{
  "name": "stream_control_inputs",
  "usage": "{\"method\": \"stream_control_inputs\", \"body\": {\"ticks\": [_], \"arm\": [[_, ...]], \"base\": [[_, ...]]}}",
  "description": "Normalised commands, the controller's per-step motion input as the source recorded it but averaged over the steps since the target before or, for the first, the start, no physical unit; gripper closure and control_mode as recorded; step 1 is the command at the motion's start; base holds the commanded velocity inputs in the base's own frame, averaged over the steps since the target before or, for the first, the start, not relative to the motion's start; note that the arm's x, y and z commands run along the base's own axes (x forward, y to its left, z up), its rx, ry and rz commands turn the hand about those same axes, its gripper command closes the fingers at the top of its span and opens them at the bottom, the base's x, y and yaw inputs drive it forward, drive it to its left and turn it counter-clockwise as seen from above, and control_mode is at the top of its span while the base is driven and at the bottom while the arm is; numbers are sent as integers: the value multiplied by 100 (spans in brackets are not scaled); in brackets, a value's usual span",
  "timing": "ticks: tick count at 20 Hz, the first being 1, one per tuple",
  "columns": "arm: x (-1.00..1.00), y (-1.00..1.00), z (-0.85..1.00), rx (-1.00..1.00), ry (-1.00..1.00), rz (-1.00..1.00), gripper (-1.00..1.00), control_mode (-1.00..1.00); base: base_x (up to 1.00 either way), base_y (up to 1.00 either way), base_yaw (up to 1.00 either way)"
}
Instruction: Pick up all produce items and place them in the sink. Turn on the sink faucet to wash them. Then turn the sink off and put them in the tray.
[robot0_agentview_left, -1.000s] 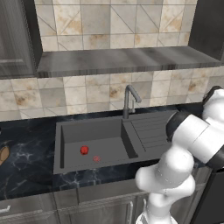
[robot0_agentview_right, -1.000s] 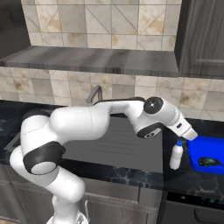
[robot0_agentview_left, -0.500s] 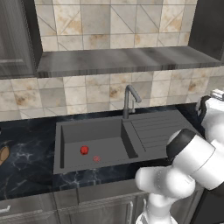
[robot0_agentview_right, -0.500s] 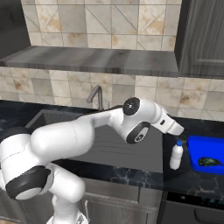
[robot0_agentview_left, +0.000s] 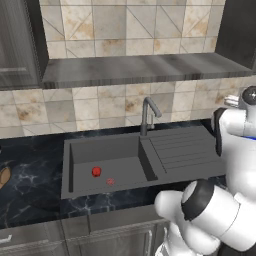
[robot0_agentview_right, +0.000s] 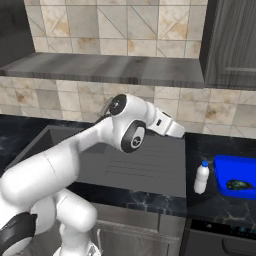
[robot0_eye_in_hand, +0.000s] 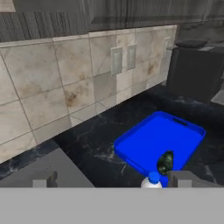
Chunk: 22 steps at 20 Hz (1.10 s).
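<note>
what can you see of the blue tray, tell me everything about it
The tray is a bright blue, shallow rectangle with a raised rim, rounded corners and a handle slot at its far end; it looks like plastic. It lies flat on the dark marbled counter to the right of the sink's drainboard, near the tiled wall. One dark green oval produce item lies inside near a corner. A small white bottle stands just outside it, on the sink side.

Beige tiled wall (robot0_eye_in_hand: 65, 83) facing gripper; black marble counter (robot0_eye_in_hand: 105, 148) lying below; grey shelf (robot0_agentview_left: 135, 70) running overhead.
</note>
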Motion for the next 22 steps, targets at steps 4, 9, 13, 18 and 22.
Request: {"method": "stream_control_inputs", "body": {"ticks": [4, 9, 13, 18, 22], "arm": [[-20, 67, 3, 0, 13, 13, -100, -100], [-21, 62, 0, 0, 8, 15, -100, -100], [-30, 47, 0, 0, 5, 19, -100, -100], [-13, 72, 0, 0, 12, 14, -100, -100], [-3, 92, 0, 0, 16, 9, -100, -100]], "base": [[0, 0, 0], [0, 0, 0], [0, 0, 0], [0, 0, 0], [0, 0, 0]]}}
